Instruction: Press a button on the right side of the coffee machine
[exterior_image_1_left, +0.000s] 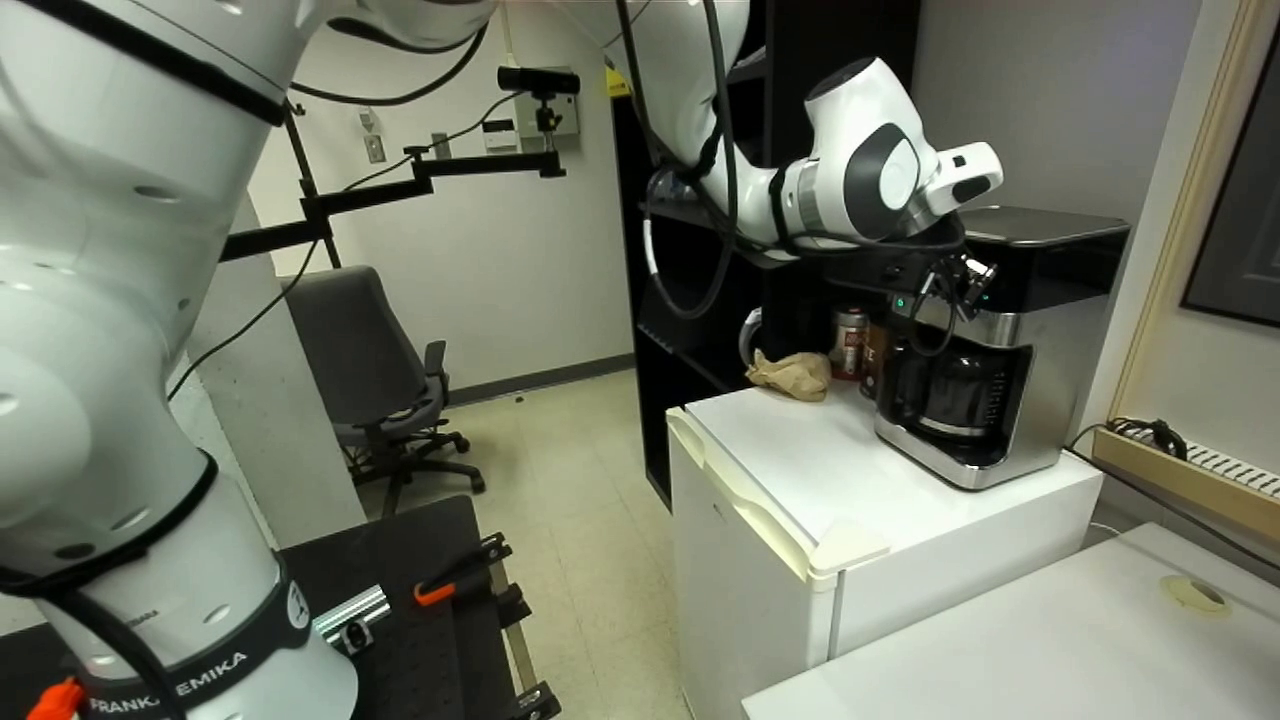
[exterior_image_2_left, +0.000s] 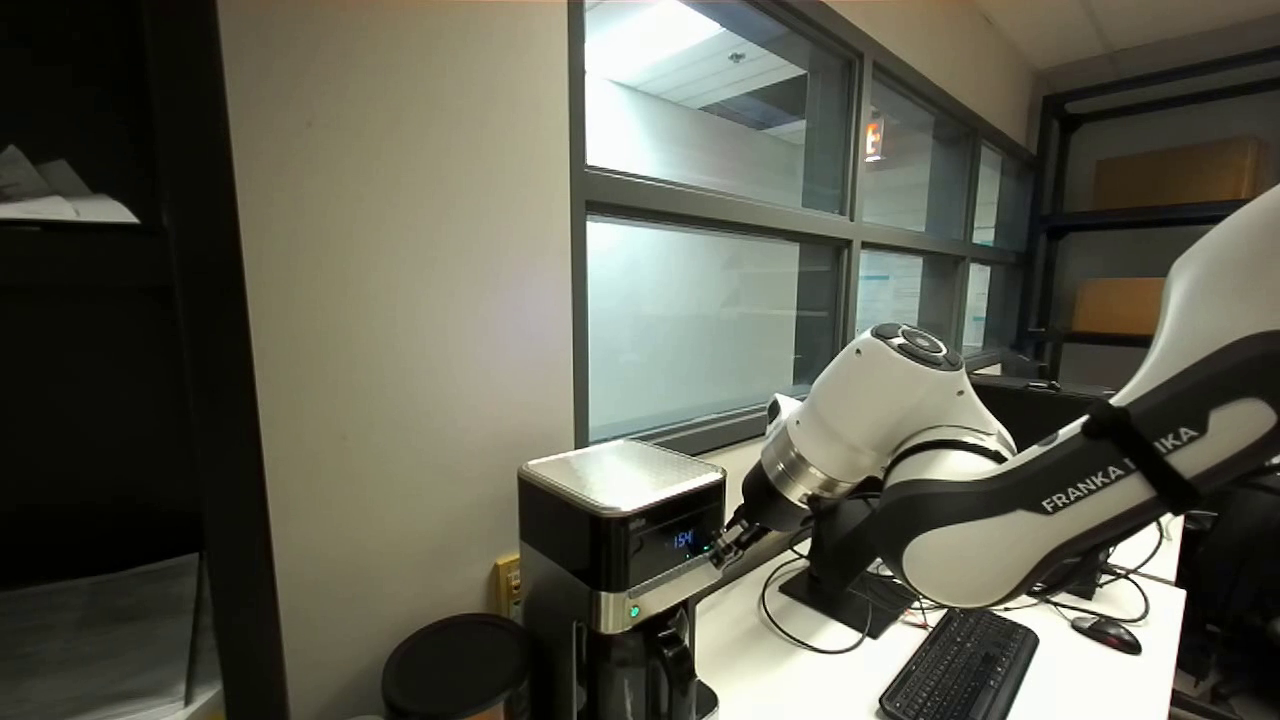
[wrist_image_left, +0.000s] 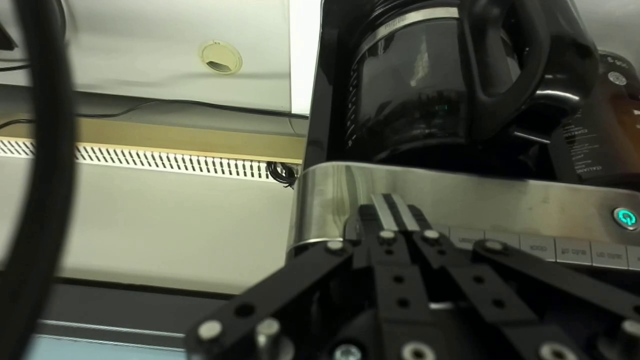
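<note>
The coffee machine (exterior_image_1_left: 1060, 390) is boxy, black and silver, with a dark glass carafe (wrist_image_left: 410, 85). It stands on the white fridge (exterior_image_1_left: 770, 470) and also shows in an exterior view (exterior_image_2_left: 565, 535) with a lit blue display. In the wrist view its silver band (wrist_image_left: 480, 197) carries a row of flat buttons (wrist_image_left: 537, 247) and a green-lit power button (wrist_image_left: 626, 218). My gripper (wrist_image_left: 395, 212) is shut and empty, its tips at the front panel near the machine's edge opposite the power button. It covers the row's end there. Whether the tips touch is unclear. Both exterior views show the gripper (exterior_image_1_left: 975, 285) (exterior_image_2_left: 725, 548) there.
A brown paper bag (exterior_image_1_left: 790, 375) and a red can (exterior_image_1_left: 849, 343) stand beside the machine. A tall black shelf (exterior_image_1_left: 690, 280) is behind. A white desk (exterior_image_1_left: 1040, 640) adjoins the fridge; a keyboard (exterior_image_2_left: 960, 665) lies on a desk. A loose cable (wrist_image_left: 47, 165) hangs by the wrist.
</note>
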